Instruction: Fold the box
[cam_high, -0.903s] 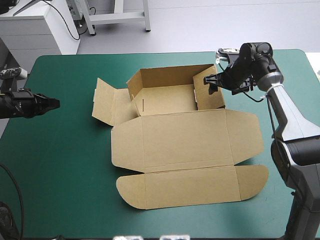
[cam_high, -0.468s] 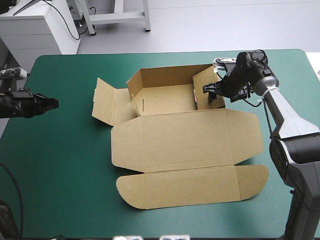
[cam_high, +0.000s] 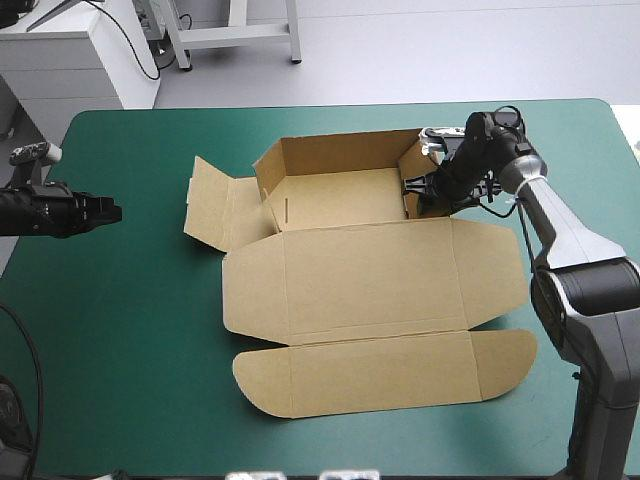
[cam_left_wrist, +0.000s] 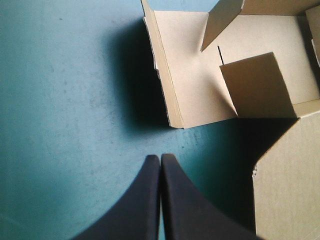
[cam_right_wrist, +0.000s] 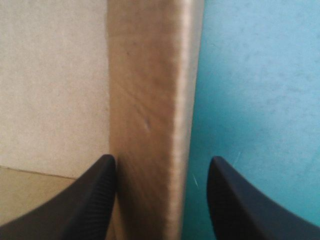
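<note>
Straddling box (cam_high: 340, 195) side wall (cam_right_wrist: 150, 100) at 3 o'clock: right gripper (cam_high: 425, 190), jaws apart, nothing clamped. Left gripper (cam_high: 112, 209) jaws together, empty, 9 o'clock, well apart. Box at bench (cam_high: 130, 330) centre, lid (cam_high: 370, 275) flat toward 6 o'clock. Board likely light, stiff, springy at creases; grasp wall's top edge.

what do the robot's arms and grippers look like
The right arm has smooth silver-grey links and a black wrist. The left arm shows mostly black. The left gripper and right gripper each carry two broad black fin-shaped fingers, finely ribbed on the right one's inner faces.
</note>
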